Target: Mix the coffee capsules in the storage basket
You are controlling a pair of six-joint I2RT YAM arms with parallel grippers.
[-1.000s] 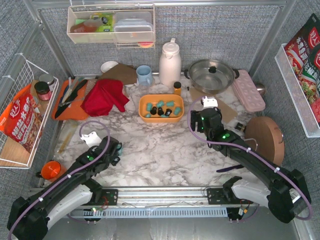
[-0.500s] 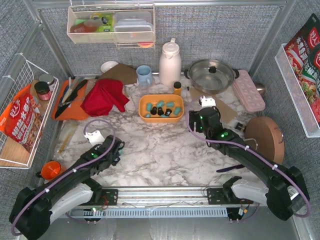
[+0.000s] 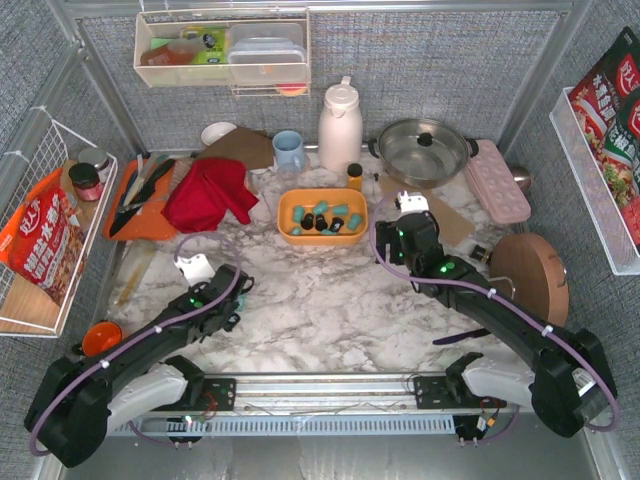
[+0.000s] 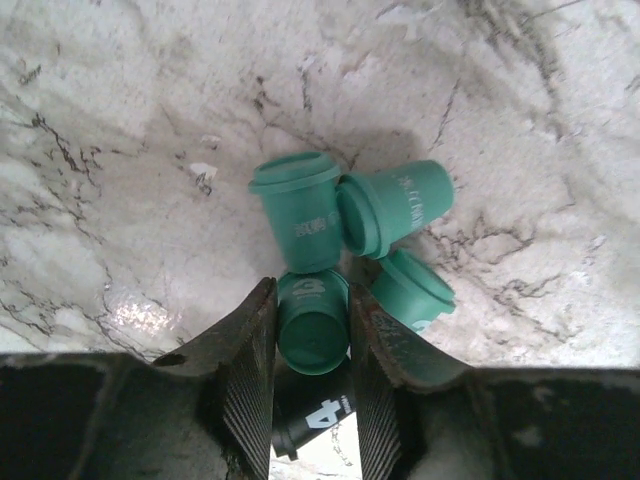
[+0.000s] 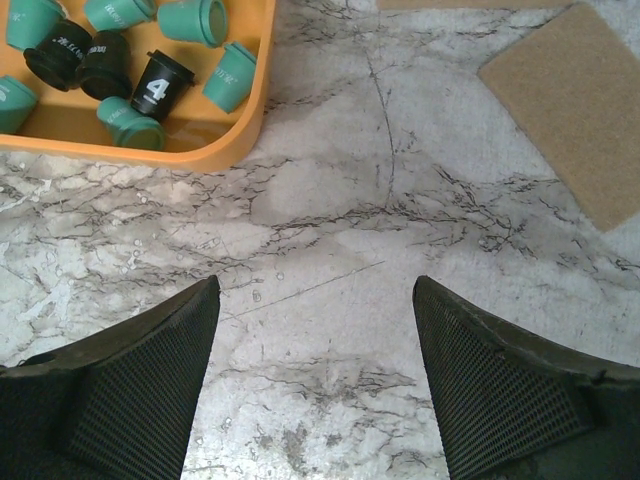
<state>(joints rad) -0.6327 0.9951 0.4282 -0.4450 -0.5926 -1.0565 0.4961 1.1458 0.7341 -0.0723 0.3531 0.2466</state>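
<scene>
High overhead view, two close downward wrist views, basket (image 3: 321,240) shared

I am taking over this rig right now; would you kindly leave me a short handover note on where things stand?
Left gripper: fingers pressed on either side of a teal capsule on the marble table, away from the basket; looks gripped.
Three loose teal capsules lie touching just beyond it; a black capsule marked 4 shows between the fingers, nearer the camera.
Right gripper: open, empty, over bare marble beside the storage basket.
Done: basket holds teal and black capsules interspersed.
Left: probably return the loose ones to the basket and mix.
</scene>
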